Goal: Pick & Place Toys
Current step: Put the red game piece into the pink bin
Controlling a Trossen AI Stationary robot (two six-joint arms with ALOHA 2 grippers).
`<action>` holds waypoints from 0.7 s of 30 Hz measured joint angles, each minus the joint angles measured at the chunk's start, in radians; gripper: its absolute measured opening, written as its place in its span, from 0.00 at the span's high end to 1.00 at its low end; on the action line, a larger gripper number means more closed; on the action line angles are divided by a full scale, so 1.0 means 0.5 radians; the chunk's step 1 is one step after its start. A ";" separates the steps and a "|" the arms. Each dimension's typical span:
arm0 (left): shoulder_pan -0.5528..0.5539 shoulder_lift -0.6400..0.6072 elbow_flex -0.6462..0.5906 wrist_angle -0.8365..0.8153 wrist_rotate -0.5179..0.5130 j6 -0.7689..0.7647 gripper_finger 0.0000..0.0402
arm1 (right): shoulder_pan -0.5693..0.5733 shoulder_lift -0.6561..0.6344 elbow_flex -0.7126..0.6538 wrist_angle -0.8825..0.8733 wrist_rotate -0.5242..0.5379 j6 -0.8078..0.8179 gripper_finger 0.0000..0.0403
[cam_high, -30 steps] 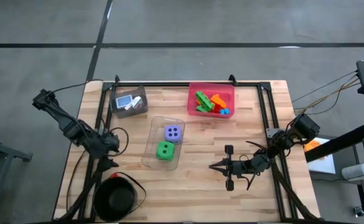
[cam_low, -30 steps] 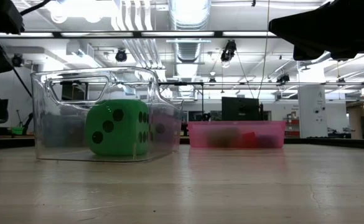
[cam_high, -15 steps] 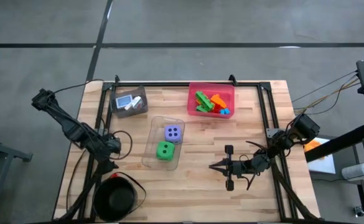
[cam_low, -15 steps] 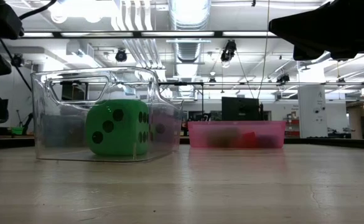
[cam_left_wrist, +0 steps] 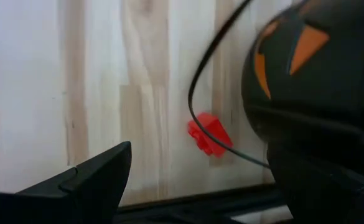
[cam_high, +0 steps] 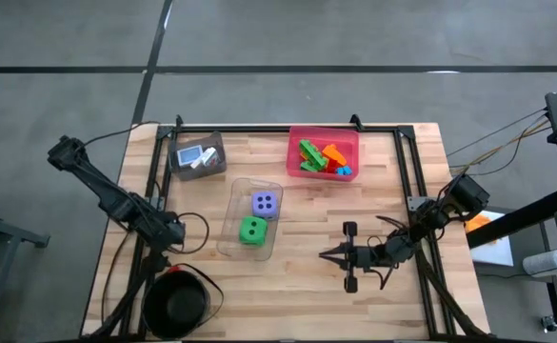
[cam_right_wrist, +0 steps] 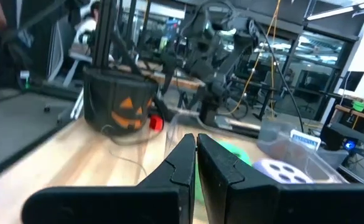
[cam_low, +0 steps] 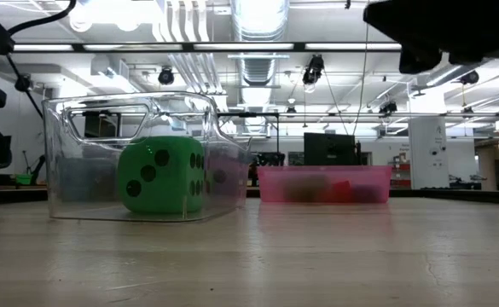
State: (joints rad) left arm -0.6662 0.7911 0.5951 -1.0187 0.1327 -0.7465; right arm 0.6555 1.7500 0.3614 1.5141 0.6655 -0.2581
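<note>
— What colours are the dice?
— One green die (cam_high: 252, 230) with black dots, one purple die (cam_high: 265, 203) with dark dots, inside a clear bin (cam_high: 232, 238).
— Upper right of the high view?
— A pink bin (cam_high: 296, 141) holding green, orange and blue bricks (cam_high: 322, 158).
— Lower left?
— A black bowl (cam_high: 175, 303) with an orange pumpkin face.

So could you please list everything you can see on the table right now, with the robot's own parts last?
Dice: two, purple and green, in the clear bin mid-table.
Bricks: several, green, orange, blue, in the pink bin at the far edge.
Picture cards: a few, pale, in the grey bin, far left.
Red piece: one, beside the black bowl, near left.
Left gripper: open, left of the clear bin.
Right gripper: shut, near right.
</note>
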 joint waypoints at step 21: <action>0.000 0.336 -0.001 0.079 0.079 0.440 0.07 | -0.063 0.000 0.243 -0.033 0.017 -0.015 0.96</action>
State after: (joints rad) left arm -0.6662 0.9592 0.5945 -0.9794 0.1722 -0.5266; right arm 0.6240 1.7500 0.4828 1.4976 0.6739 -0.2656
